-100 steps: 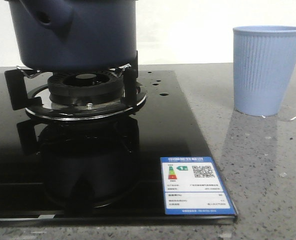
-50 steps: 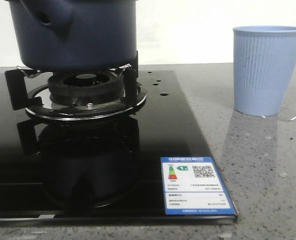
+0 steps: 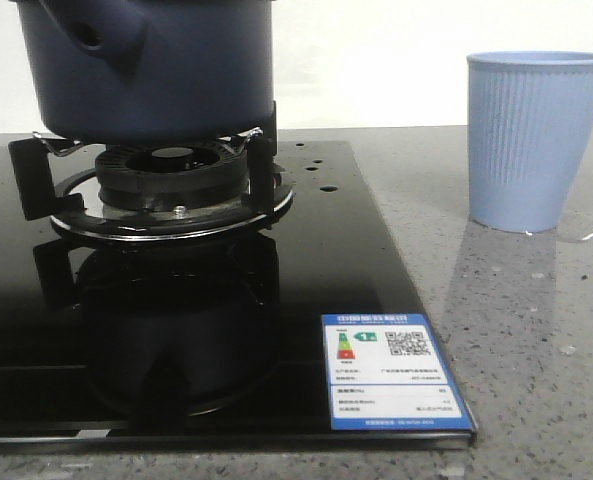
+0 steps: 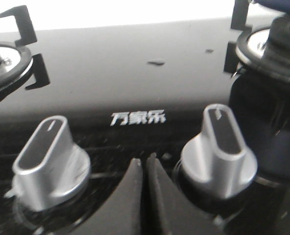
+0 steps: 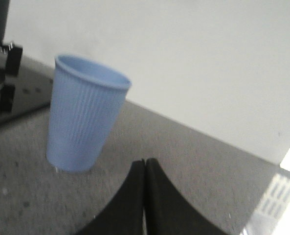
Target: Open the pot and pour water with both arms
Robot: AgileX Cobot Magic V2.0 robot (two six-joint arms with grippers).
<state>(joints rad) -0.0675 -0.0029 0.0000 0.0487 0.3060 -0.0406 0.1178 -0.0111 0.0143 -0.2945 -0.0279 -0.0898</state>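
We note the pot [image 3: 156, 65] on the burner [image 3: 171, 180], apart from both clenched, empty grippers: left [image 4: 145, 164], right [image 5: 145, 166].

matte pot [image 3: 166, 70], glossy black hob [image 3: 356, 250]

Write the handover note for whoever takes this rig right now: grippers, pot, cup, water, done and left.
Left gripper: shut, empty, over the stove's knobs.
Right gripper: shut, empty, facing the cup.
Pot: on the burner stand; its top is cut off in the front view, so lid unknown.
Water: small puddle by the upright cup.
Done: nothing visible. Left: open pot, pour.
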